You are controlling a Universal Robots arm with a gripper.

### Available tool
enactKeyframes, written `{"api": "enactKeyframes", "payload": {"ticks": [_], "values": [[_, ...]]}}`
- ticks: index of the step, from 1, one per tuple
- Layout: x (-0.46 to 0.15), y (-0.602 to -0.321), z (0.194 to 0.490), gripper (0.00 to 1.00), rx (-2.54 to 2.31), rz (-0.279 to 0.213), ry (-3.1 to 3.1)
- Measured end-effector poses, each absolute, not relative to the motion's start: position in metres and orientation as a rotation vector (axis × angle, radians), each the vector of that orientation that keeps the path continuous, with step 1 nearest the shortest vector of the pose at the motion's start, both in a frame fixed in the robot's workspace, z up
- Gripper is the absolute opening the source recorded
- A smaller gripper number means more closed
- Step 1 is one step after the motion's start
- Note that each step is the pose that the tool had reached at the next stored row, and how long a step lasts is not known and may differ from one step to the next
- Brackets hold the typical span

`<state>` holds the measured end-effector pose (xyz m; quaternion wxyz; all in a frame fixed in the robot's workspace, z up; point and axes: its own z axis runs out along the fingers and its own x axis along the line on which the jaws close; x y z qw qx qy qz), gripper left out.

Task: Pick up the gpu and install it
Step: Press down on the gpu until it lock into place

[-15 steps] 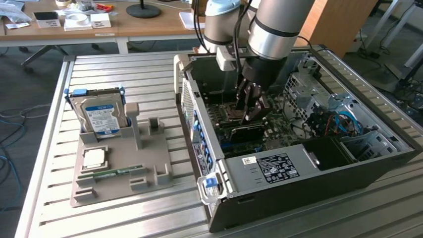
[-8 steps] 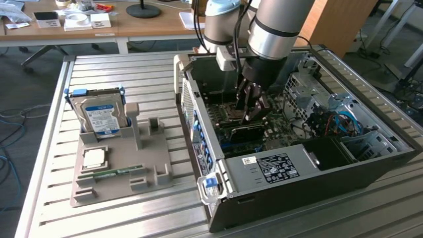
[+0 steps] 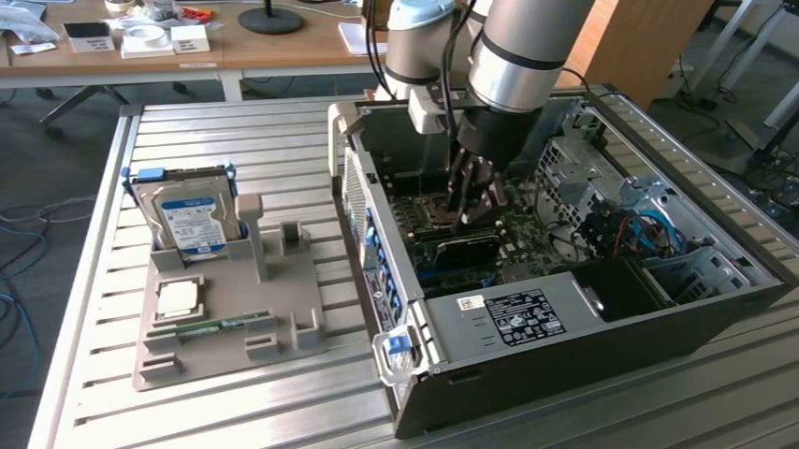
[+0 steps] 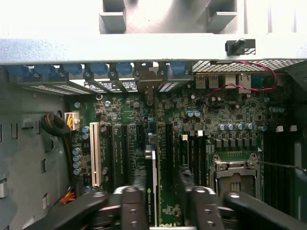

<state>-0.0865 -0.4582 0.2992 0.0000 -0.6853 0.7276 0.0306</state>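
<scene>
Now, card: gpu [image 4: 151, 191] stands on edge between the pincer [image 4: 160, 184] fingers, over motherboard [image 4: 211, 120] slots;
Pincer: fingers straddle it; grip uncertain;
Left: seating unconfirmed

gpu [image 4: 151, 191] upright between fingers [image 4: 135, 191], seemingly in motherboard [image 4: 230, 120] slot

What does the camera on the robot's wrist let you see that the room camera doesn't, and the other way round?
Wrist view alone: the empty CPU socket, the white expansion slot and the red wires by the case wall. Exterior view alone: the hard drive standing in the grey holder, a RAM stick lying there, and the desks behind. Both: the gripper straddling the gpu on the motherboard.
</scene>
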Motion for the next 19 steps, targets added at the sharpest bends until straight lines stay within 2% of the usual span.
{"api": "enactKeyframes", "payload": {"ticks": [2, 4, 5, 8, 19], "values": [[-0.0865, -0.4582, 0.2992, 0.38, -2.153, 0.096, 2.286], [-0.0865, -0.4582, 0.2992, 0.26, -2.153, 0.096, 2.286], [-0.0865, -0.4582, 0.2992, 0.26, -2.153, 0.096, 2.286], [-0.0865, -0.4582, 0.2992, 0.11, -2.153, 0.096, 2.286], [-0.0865, -0.4582, 0.2992, 0.11, -2.153, 0.096, 2.285]]}}
